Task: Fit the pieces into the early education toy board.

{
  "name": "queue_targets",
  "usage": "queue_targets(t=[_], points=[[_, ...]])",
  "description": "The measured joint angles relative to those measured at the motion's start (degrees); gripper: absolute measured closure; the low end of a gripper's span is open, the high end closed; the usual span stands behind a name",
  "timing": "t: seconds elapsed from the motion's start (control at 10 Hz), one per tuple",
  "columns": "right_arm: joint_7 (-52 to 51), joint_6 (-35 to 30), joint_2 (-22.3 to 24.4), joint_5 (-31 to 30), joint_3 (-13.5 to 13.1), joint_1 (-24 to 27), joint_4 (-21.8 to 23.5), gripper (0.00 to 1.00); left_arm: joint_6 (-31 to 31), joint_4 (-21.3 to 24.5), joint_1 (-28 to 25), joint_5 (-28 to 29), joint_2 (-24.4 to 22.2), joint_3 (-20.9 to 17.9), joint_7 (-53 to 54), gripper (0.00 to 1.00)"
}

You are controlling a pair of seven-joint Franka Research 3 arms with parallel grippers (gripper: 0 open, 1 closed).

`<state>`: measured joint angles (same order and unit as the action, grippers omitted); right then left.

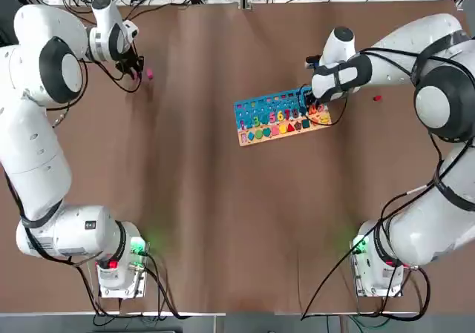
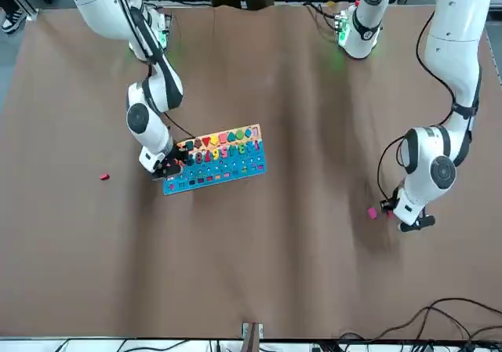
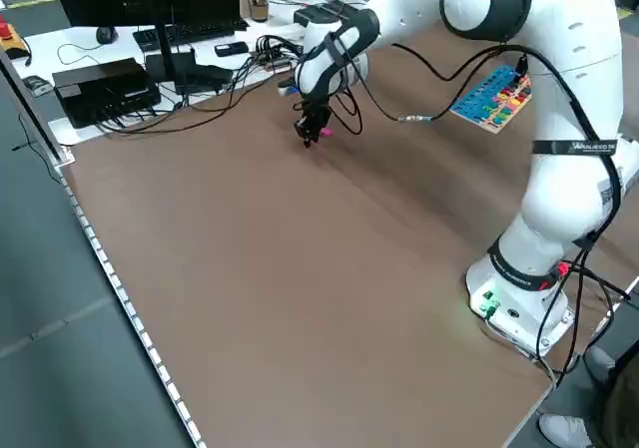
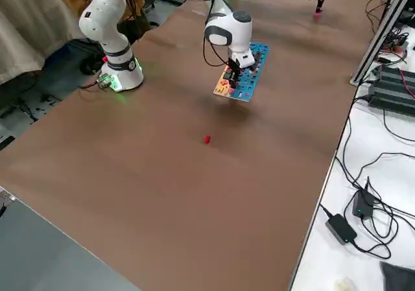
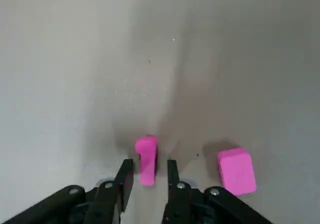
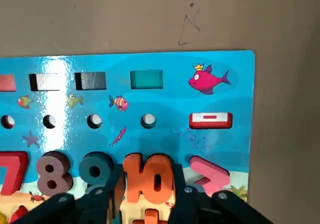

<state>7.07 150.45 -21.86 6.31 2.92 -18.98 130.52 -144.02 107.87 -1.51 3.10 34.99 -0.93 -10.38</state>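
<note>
The early education toy board (image 1: 261, 107) lies right of the table's middle, blue with a row of numerals (image 6: 150, 99). My right gripper (image 6: 150, 184) is at its right end, shut on the orange "10" piece (image 6: 149, 178), which stands in the numeral row. A red piece (image 1: 377, 97) lies on the table right of the board. At the far back left, my left gripper (image 5: 148, 176) is down at the table with its fingers open around a pink "1" piece (image 5: 146, 154). A pink block (image 5: 236, 170) lies just beside it, untouched (image 1: 149, 73).
Both arm bases (image 1: 119, 262) stand at the near edge, with cables (image 1: 415, 199) trailing from the right arm. Behind the table's far edge are a monitor, boxes and cables (image 3: 130, 74). A person's shoe (image 3: 569, 430) shows by the left base.
</note>
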Motion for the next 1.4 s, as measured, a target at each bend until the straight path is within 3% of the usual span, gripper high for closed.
queue_targets(t=[0.5,0.8,1.1,1.4], points=[[0.00,0.72,-0.04,0.00,0.01,0.00,0.30,0.57,0.00,0.01,-0.05,0.00,-0.10,-0.01,0.00,0.72],[-0.10,0.71,-0.03,-0.01,0.00,0.00,0.34,0.58,0.00,0.05,-0.01,0.00,-0.16,0.01,-0.59,0.87],[-0.35,0.71,-0.01,-0.03,0.00,0.00,0.35,0.58,-0.03,0.16,0.01,0.00,-0.86,0.08,-1.29,0.87],[-0.44,0.71,0.01,-0.03,-0.01,0.02,0.35,0.58,0.05,0.77,0.22,0.00,-5.46,1.89,-5.47,0.87]])
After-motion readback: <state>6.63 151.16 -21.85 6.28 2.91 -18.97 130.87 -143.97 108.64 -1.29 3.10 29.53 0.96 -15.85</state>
